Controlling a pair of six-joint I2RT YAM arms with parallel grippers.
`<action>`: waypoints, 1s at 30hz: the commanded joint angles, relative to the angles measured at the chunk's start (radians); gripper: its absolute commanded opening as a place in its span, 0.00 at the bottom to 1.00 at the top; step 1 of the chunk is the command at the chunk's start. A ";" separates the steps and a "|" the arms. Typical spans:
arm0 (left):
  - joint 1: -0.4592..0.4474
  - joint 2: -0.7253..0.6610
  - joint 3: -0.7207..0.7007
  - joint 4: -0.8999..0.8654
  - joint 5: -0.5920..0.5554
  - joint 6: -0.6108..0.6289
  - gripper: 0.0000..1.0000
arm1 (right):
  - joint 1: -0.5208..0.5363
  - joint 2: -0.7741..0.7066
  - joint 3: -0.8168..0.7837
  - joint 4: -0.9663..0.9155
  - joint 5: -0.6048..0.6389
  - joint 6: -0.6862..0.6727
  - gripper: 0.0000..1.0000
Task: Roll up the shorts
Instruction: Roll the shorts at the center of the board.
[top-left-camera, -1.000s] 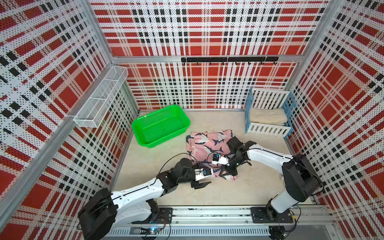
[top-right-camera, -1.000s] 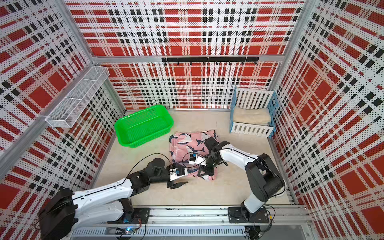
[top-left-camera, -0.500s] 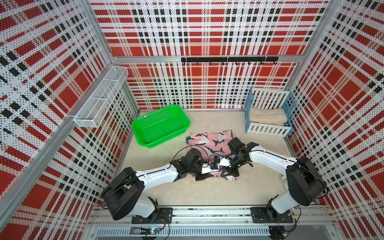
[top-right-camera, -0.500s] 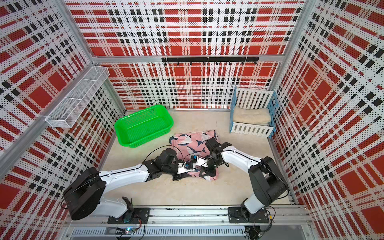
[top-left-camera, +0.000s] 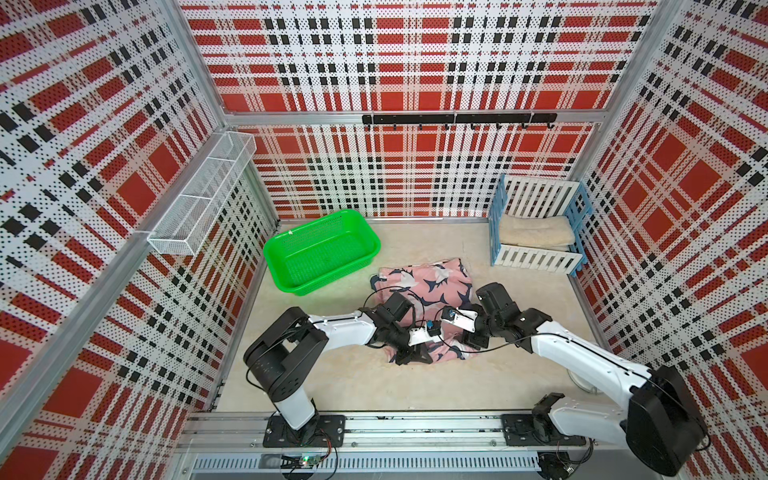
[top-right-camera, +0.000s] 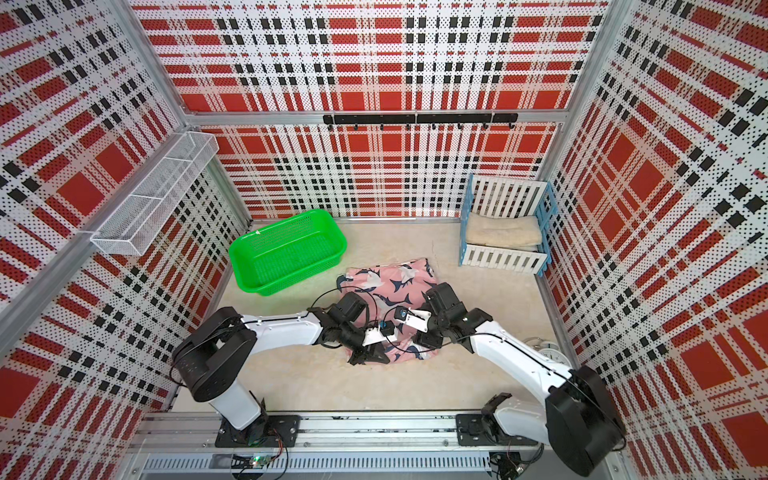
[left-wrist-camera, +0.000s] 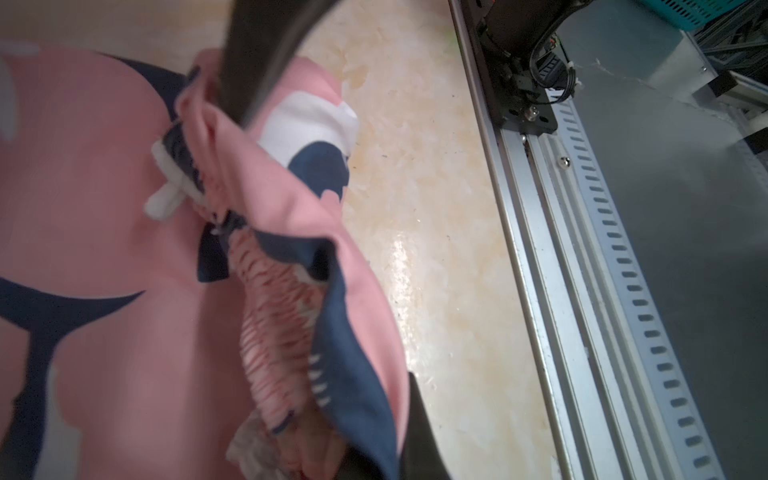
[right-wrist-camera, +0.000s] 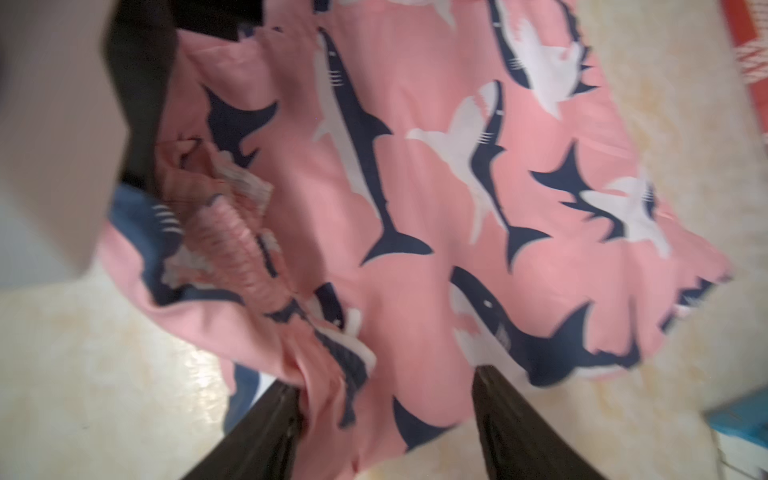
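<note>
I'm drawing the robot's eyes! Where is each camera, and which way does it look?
Top views: high in front, side by side, looking down into the booth; left arm and right arm show whole.
Left wrist: on the left arm, facing back over the shorts to the base rail; its jaws show.
Right wrist: on the right arm, facing down across the shorts; its jaws show.
Shared: every view has the shorts.

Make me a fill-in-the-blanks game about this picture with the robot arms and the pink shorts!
The shorts have navy-and-white ____ printed on them.
The basket beside them is ____.
The right gripper is ____, not shut.
Missing words: sharks, green, open.
</note>
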 joint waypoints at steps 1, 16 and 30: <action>0.047 0.078 0.032 -0.029 0.106 -0.079 0.00 | -0.018 -0.087 -0.012 0.110 0.201 0.016 0.71; 0.148 0.264 0.125 -0.024 0.162 -0.228 0.00 | 0.304 -0.141 -0.051 -0.078 0.035 -0.170 0.67; 0.172 0.255 0.101 -0.030 0.232 -0.232 0.00 | 0.393 0.259 -0.127 0.265 0.292 -0.213 0.68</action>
